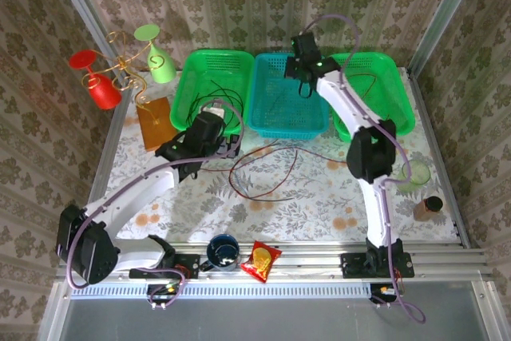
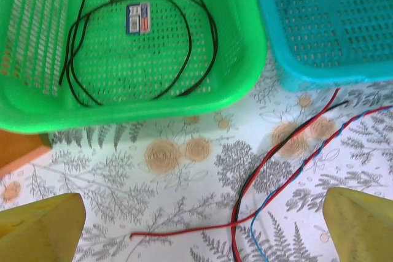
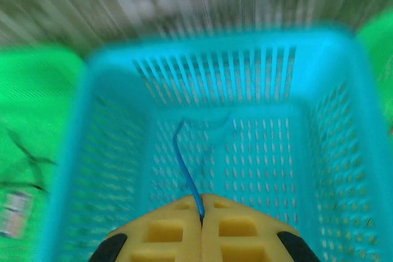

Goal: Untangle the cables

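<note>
Your left gripper (image 2: 202, 228) hovers wide open and holds nothing, well above the table (image 2: 92, 176). Below it the loose cables (image 2: 238, 216), red, black and blue, cross one another. Beyond them a black cable (image 2: 215, 41) lies looped in the green basket (image 2: 123, 115). Farthest back, your right gripper (image 3: 201, 213) is pinched closed on a blue cable (image 3: 184, 170) above the blue basket (image 3: 110, 151).

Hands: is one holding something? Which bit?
The right hand pinches a blue cable; which part cannot be told. The left hand is open, empty.
</note>
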### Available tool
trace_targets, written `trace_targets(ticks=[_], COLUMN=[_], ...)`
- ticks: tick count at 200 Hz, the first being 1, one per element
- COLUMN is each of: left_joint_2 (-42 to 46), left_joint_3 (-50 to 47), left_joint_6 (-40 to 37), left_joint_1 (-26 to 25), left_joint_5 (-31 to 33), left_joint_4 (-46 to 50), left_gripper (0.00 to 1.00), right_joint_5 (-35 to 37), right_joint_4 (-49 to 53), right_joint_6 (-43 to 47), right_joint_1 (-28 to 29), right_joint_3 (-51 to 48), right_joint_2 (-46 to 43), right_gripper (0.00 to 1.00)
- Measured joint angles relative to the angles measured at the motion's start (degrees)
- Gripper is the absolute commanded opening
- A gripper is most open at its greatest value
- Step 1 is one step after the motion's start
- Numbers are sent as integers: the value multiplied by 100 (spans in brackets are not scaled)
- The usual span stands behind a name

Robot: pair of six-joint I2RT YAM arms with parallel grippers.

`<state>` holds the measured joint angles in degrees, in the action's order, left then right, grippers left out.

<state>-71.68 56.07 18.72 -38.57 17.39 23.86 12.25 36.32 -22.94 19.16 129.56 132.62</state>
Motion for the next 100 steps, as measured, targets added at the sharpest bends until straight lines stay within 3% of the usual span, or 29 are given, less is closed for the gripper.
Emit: trace_targets(ticks=[43,51,63,71,100], left_joint_2=[269,302,321,319,393], left_joint_3=[-372,-409,-435,-435,-435], left_joint_6=[321,361,407,424,426], left_joint_1=[-229,-232,-236,-240,-321], left_joint_5=[203,214,236,245,330], left_joint_4=[9,11,13,9,15], left_gripper=[100,100,100,100,100], right_joint_5=[-50,-66,-74,-68,-101], right_joint_4=[1381,1561,1755,1847,2100], right_joint_6=[175,221,282,352,479], right_joint_1=[17,17,15,7,-9], right_joint_3=[389,422,581,708,970], right_joint_2=[944,944,944,942,745], right_gripper=[11,23,73,97,100])
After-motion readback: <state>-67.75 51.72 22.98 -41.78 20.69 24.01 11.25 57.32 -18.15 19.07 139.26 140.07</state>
